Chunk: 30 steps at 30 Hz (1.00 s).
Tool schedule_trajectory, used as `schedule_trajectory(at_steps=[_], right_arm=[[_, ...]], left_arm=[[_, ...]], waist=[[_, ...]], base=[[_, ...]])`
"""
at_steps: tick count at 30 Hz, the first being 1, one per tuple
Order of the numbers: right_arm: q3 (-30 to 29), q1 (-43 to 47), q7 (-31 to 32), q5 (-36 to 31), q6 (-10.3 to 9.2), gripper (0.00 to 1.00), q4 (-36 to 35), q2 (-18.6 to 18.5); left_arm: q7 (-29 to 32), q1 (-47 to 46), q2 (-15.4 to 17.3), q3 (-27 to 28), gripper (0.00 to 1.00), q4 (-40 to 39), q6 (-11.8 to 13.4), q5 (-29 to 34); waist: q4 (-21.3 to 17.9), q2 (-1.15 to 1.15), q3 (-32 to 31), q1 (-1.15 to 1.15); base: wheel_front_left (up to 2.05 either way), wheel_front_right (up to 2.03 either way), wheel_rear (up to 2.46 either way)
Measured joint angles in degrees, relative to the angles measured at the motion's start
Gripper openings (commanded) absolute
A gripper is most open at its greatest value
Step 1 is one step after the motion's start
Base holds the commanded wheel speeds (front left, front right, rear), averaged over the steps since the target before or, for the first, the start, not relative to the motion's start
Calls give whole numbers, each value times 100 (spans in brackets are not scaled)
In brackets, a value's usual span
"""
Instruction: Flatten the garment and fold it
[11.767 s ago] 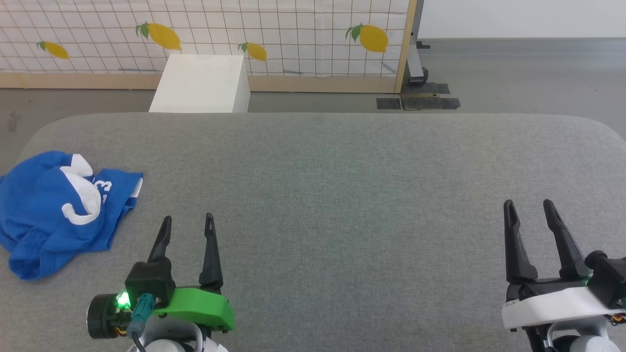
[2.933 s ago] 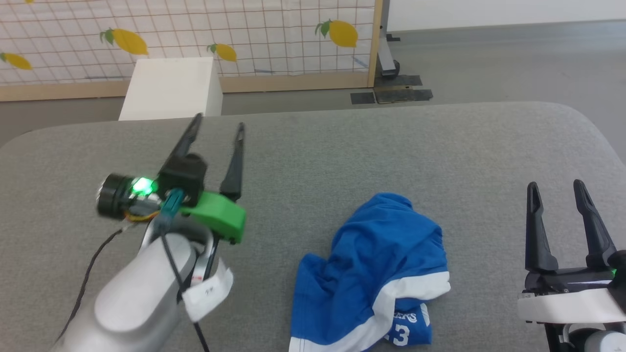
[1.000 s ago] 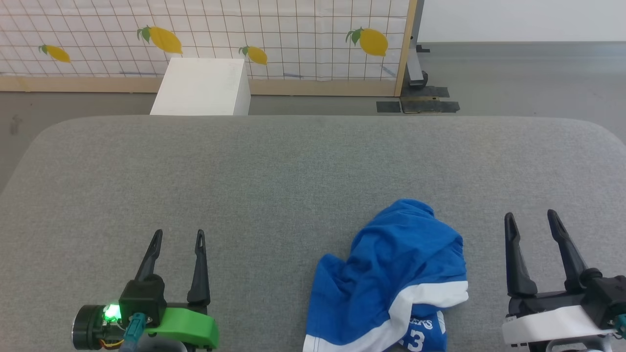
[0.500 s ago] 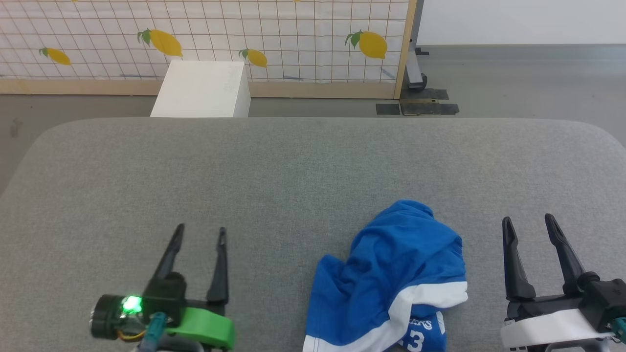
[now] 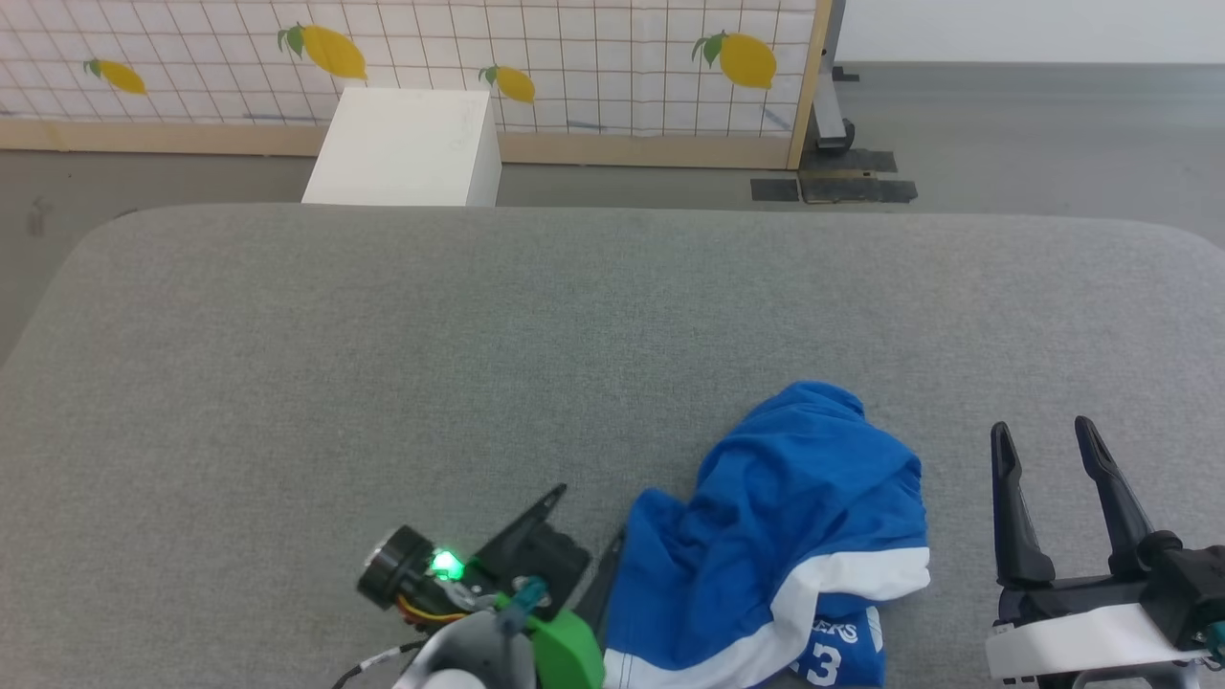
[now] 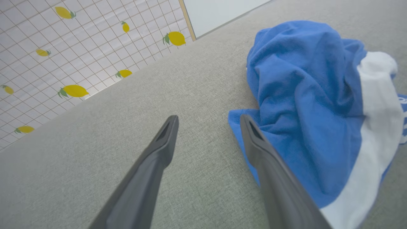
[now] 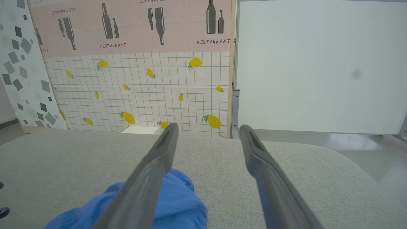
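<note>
Left pincer (image 5: 591,512): two long dark tapered fingers (image 6: 159,152); green mount (image 5: 567,653); black cylinder (image 5: 386,574) at its 9 o'clock, lit green LED (image 5: 445,565); teal connector (image 5: 527,593); orange-yellow wires (image 5: 421,612); right pincer (image 5: 1040,426): matching dark fingers, white mount (image 5: 1072,646).

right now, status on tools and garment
Left tool open at left edge of garment. Right tool open, apart from it. Garment crumpled, not flattened. White box beyond table.

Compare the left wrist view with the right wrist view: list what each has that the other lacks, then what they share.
Left wrist view, not the right: the white trim band and the open left gripper. Right wrist view, not the left: the open right gripper, a pink bottle poster, a white box. Both: the blue garment, the grey surface, the lemon-print screen.
</note>
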Motion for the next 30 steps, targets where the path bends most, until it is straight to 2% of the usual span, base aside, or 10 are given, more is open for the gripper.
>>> schedule_trajectory(at_steps=[3,8,15,22,26,30], right_arm=[[4,-5,0,0,0,100,-20,0],[14,-58,0,0,0,100,-43,0],[-18,-172,0,11,0,100,-66,0],[-44,-378,0,26,0,100,-71,0],[-46,-448,0,58,0,100,-69,0],[-42,-511,0,64,0,100,-67,0]], left_arm=[[759,-181,144,-527,100,-44,-5,-335],[2084,-571,786,-1653,100,-567,-31,-1478],[3019,-1140,1600,-2339,100,-1359,-32,-2558],[3401,-1693,2399,-3298,100,-1541,-42,-3249],[3455,-1987,2558,-3739,100,-1338,-42,-3377],[3407,-2253,2559,-4133,100,-988,-43,-3518]], waist=[[7,0,69,0],[-20,0,230,0],[-89,0,504,0],[-181,0,776,0],[-232,0,896,0],[-291,0,999,0]], base=[[0,0,0],[0,0,0],[0,0,0],[0,0,0],[0,0,0],[0,0,0]])
